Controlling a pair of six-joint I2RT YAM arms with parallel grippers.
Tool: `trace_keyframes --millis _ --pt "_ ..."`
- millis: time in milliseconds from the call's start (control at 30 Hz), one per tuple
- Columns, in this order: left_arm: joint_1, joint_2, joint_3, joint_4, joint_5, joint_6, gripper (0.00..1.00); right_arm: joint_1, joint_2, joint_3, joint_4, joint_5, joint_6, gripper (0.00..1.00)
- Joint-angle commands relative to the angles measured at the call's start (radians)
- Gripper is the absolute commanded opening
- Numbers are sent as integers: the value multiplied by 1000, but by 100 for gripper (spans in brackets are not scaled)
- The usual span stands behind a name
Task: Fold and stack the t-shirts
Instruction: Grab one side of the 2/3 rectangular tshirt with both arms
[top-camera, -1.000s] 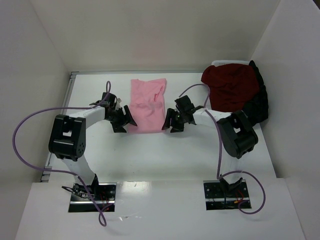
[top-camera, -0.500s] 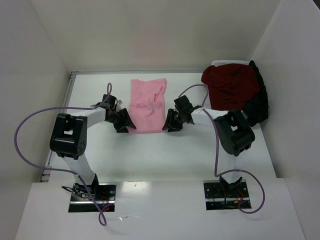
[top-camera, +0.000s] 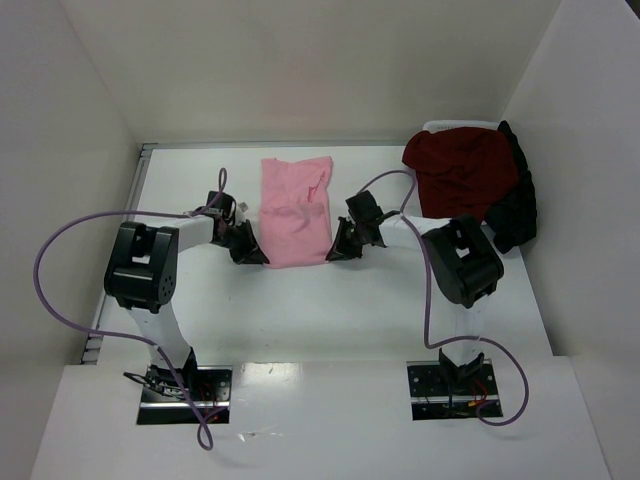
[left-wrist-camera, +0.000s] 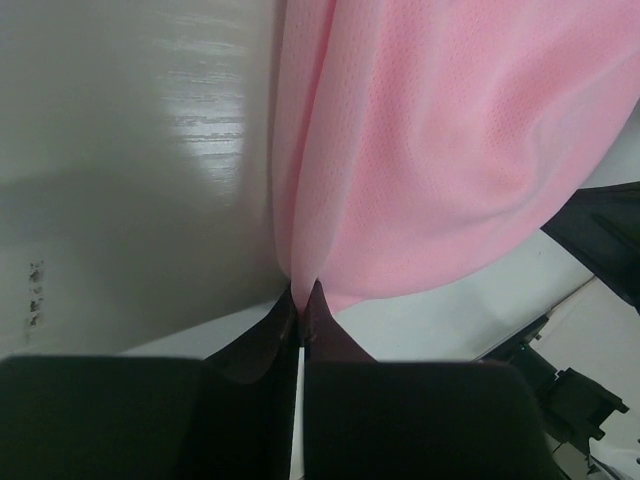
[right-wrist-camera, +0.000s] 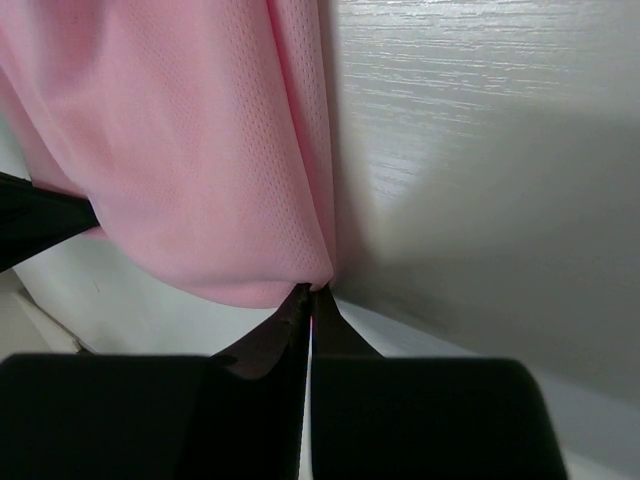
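Observation:
The light pink t-shirt (top-camera: 295, 212) lies as a narrow strip in the middle of the table, running front to back. My left gripper (top-camera: 258, 256) is shut on its near left corner; in the left wrist view the pink cloth (left-wrist-camera: 430, 150) is pinched at the tips (left-wrist-camera: 303, 295). My right gripper (top-camera: 330, 253) is shut on the near right corner, with the pink cloth (right-wrist-camera: 200, 150) caught at its tips (right-wrist-camera: 312, 291). A dark red t-shirt (top-camera: 462, 175) lies heaped at the back right, with a black one (top-camera: 518, 210) under and beside it.
White walls close in the table on the left, back and right. A grey rail (top-camera: 140, 190) runs along the left edge. Purple cables (top-camera: 60, 250) loop out from both arms. Bare white tabletop (top-camera: 300, 310) lies between the shirt and the arm bases.
Both grippers moved inward to the pink shirt's near corners and closed on the cloth. The dark red and black shirts have not moved.

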Motion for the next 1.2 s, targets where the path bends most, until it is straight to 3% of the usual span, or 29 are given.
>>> trace_keyframes --millis 0,133,567,767,933,1167 --pt "-7 23 -12 -14 -8 26 0 11 -39 -33 22 48 15 0" --pt "-17 -48 -49 -46 -17 15 0 11 -119 -93 3 73 15 0" --pt "-209 -273 -135 -174 -112 -83 0 34 -378 -291 -17 62 -7 0" --pt "-263 -436 -126 -292 -135 -114 0 58 -559 -334 -126 62 2 0" --pt "-263 -548 -117 -347 -126 -148 0 58 -723 -346 -187 80 24 0" --pt "-263 -620 -14 -419 -149 -148 0 58 -805 -242 -199 90 45 0"
